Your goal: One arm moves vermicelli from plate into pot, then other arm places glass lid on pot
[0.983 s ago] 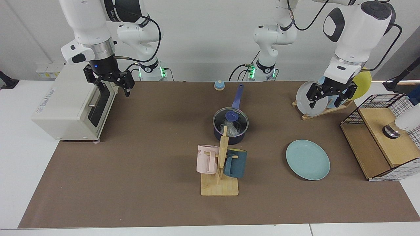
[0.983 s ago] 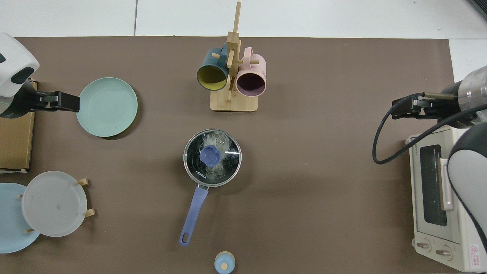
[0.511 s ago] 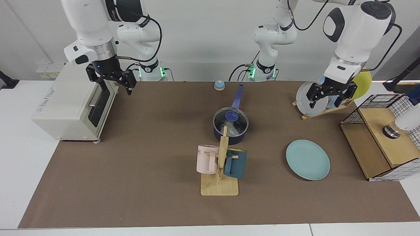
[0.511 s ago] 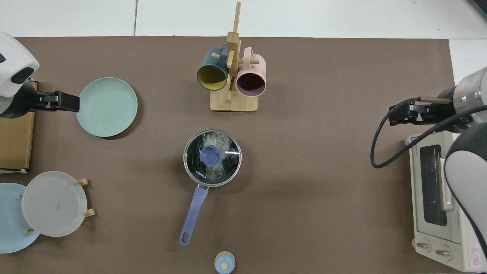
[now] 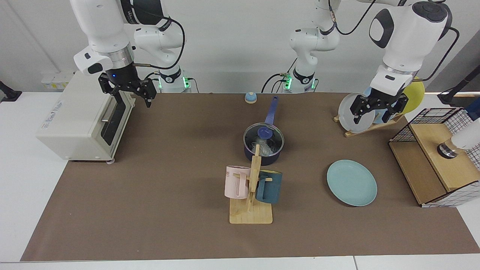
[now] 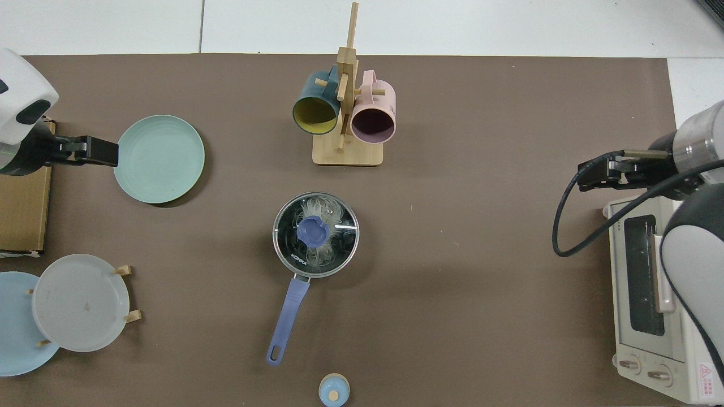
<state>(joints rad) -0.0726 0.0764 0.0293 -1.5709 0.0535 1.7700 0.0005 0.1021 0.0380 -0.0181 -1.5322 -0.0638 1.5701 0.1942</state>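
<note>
Vermicelli (image 6: 322,226) lies inside the pot (image 5: 262,155), under the glass lid (image 6: 339,237), which sits closed on the pot's rim with its blue knob (image 6: 313,230) in the centre. The pot stands in the middle of the brown mat (image 5: 150,187), its long blue handle (image 6: 285,322) pointing toward the robots' side. The teal-green plate (image 5: 351,182) lies bare on the mat, well apart from the pot.

Right gripper (image 5: 129,98) hangs high above the mat's edge, just beside the white toaster oven (image 5: 75,120), with the arm's wrist pointing downward. Its two fingers stand apart and hold nothing. Left gripper (image 5: 376,111) hangs in front of the plate rack (image 5: 369,125), also pointing downward, fingers spread and holding nothing.

The top view shows the noodle strands through the glass and the mugs' open mouths; the facing view hides part of the pot behind the wooden mug stand (image 5: 252,195). In the top view the left gripper (image 6: 85,151) appears at the plate's edge, but the facing view shows it raised well above the table. The facing view shows more of the wire basket shelf (image 5: 438,157).

By count: two arms, one pot, one lid, two mugs on the stand, a pink mug (image 5: 236,182) and a dark teal mug (image 5: 269,187), and one small blue bell-like object (image 5: 251,97) near the handle's end.
</note>
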